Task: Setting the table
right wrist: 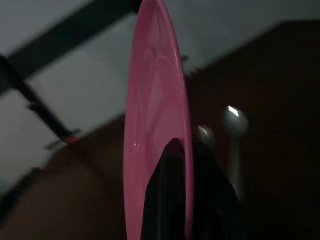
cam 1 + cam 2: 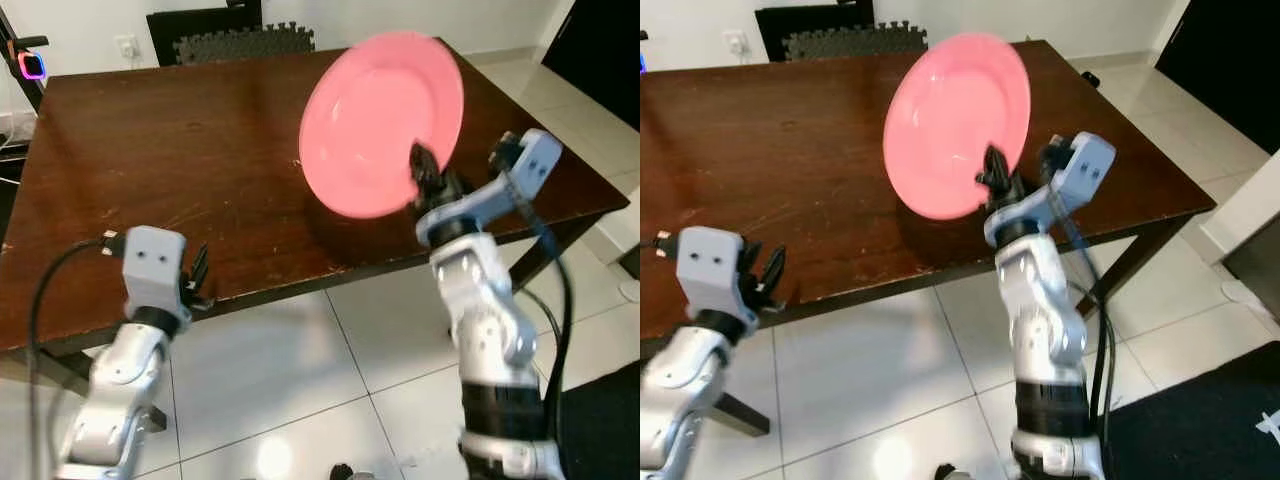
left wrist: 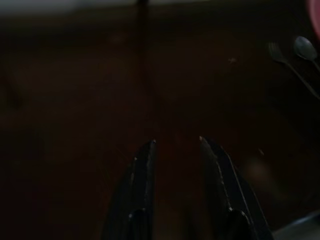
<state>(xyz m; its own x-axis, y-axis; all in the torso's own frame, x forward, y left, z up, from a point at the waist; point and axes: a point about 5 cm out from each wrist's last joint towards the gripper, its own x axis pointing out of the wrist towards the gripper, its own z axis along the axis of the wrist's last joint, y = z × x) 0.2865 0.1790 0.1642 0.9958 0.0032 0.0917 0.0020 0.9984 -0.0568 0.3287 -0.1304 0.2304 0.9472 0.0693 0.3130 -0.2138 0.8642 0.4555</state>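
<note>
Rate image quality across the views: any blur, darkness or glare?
Eye views: well lit, the round pink plate slightly motion-blurred, soft glare on the brown wooden table. Left wrist view: very dark, left gripper open. Right wrist view: dim, right gripper clamping the plate's rim.

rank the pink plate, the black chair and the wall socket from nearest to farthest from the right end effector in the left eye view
1. pink plate, gripped at its rim by the right end effector.
2. black chair, beyond the table's far edge.
3. wall socket, far left on the wall.
</note>
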